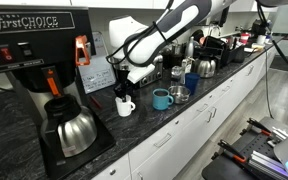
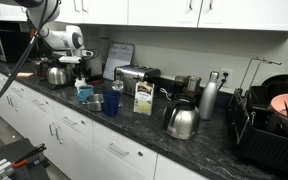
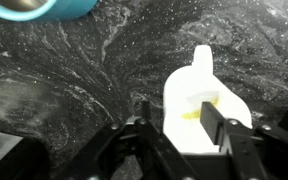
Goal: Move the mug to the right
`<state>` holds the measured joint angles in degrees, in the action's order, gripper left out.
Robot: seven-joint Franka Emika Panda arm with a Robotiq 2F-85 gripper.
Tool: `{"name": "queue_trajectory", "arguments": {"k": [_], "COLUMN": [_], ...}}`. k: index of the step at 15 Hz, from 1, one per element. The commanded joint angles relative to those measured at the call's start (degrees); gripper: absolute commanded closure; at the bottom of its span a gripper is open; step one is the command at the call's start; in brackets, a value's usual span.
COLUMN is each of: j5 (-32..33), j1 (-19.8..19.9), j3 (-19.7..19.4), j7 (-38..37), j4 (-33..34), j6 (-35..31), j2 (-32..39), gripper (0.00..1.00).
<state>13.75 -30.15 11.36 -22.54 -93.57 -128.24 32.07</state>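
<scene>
Mug stands upright, one side of its rim between the parted fingers of the pincer.

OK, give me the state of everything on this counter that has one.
white mug: upright on the counter, under the gripper
gripper: at the white mug, fingers apart; not gripping it yet
teal mug: upright on the counter
dark blue cup: upright
carafe: seated in the coffee maker
carton: upright
</scene>
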Motion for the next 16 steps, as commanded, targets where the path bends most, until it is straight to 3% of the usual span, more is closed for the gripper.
{"name": "queue_trajectory", "arguments": {"k": [1,5,16], "j5": [-1.57,-1.88,-1.49], "j1": [-0.18,-0.16,0.56], "j3": [-0.1,-0.2,-1.26], "j7": [0.45,0.62,0.05], "j4": [0.88,0.92,3.33], "j6": [0.04,-0.38,0.39], "j2": [0.94,1.21,-1.93], "gripper": [0.77,0.99,0.99]}}
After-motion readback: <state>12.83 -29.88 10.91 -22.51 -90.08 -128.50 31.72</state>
